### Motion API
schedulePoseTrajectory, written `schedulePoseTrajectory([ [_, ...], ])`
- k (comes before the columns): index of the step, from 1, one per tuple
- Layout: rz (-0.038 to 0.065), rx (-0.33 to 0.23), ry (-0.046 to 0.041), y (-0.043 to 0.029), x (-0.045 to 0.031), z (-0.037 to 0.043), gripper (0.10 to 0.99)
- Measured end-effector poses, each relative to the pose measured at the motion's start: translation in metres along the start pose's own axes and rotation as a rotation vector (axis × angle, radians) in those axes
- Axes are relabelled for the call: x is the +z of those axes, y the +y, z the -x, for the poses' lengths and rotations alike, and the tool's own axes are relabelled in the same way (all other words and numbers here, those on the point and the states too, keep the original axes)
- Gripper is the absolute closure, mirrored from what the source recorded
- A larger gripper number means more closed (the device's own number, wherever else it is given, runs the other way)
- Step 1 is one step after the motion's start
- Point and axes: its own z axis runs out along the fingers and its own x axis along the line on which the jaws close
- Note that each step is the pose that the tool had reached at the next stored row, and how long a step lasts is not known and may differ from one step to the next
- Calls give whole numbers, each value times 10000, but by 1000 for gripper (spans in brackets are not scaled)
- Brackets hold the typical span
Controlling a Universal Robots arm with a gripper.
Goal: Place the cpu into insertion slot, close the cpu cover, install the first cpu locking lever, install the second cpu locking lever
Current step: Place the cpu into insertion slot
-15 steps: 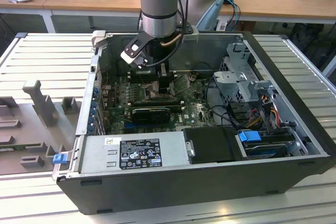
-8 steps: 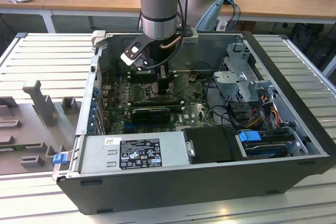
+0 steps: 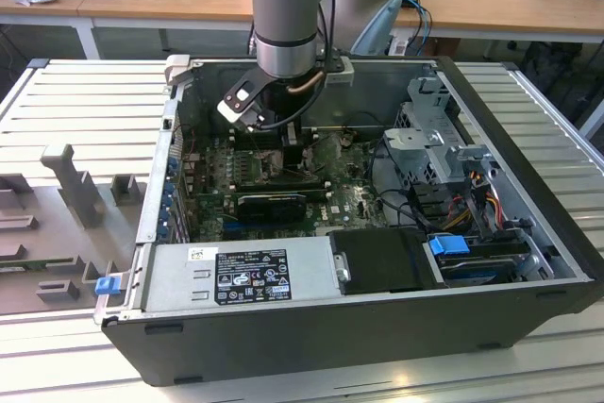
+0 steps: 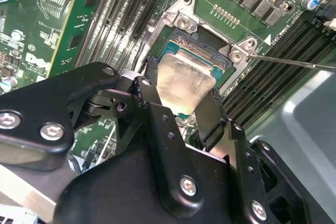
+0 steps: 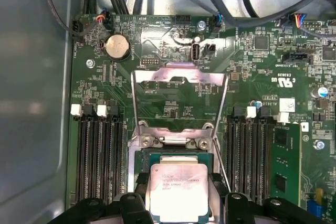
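Silver-beige cpu (image 4: 184,77), one, clamped in tool (image 4: 182,92) over one insertion slot (image 4: 202,45); one cpu cover (image 5: 178,72) hinged up, open.

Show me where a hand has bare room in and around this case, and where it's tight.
Free: ribbed table beside the case, at the exterior view's far left and right. Tight: the socket, where the gripper grips the chip, with the raised cover at one edge and memory slots on both sides.

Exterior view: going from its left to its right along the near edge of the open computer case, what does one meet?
Blue clip → silver power supply → black cover → blue tab.
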Motion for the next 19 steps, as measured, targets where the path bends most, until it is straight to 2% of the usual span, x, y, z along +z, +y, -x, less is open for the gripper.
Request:
schedulePoseTrajectory([
  [8,-12,143,-9,-17,90,-4,557],
  [14,-13,143,-10,-17,95,-4,545],
  [15,-12,141,-4,-16,95,-7,482],
  [19,-12,146,81,-16,96,-32,482],
])
